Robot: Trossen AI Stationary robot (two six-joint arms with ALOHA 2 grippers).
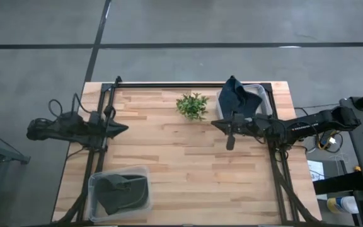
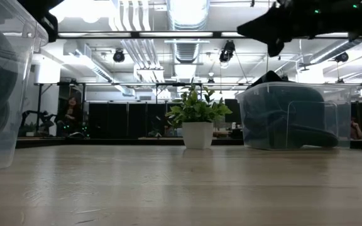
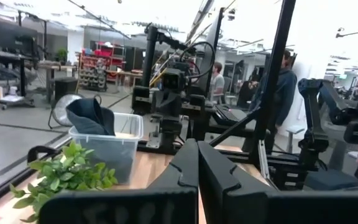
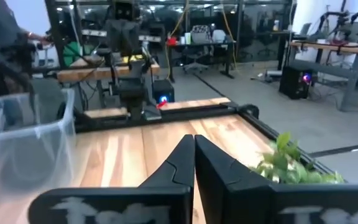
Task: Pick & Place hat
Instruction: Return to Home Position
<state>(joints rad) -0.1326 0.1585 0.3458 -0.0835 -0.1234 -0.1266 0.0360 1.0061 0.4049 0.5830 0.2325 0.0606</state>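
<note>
At the table's [image 1: 169, 164] left edge, the left gripper [image 1: 123, 128] hovers above the wood with its tip toward the middle. Its own wrist view shows the two dark fingers [image 3: 179, 177] pressed together with nothing between them.

Toward the near left corner stands the bottom bin [image 1: 94, 189], clear plastic. In it lies the black cap [image 1: 121, 189], a dark, crumpled mass that fills most of the floor. Whether that mass is one cap or more cannot be made out from above. In the low view this bin is cut off by the picture's left edge, and its contents read only as a dark blur through the wall.

Near the far edge at mid-table sits a small green plant [image 1: 192, 105] in a white pot.

Just right of the plant is the top bin [image 1: 265, 94], also clear. The blue cap [image 1: 235, 94] rests in it, dark navy, bunched up, with a peak of fabric rising above the rim on the plant's side. Its brim and its lower part are hidden behind the bin wall and the right arm.

The right gripper [image 1: 215, 123] hangs in the air just in front of that bin, pointing toward the left arm. Its fingers [image 4: 178, 163] are closed against each other and hold nothing.

Beyond the table, a person [image 3: 283, 81] stands partly hidden behind a frame post.
</note>
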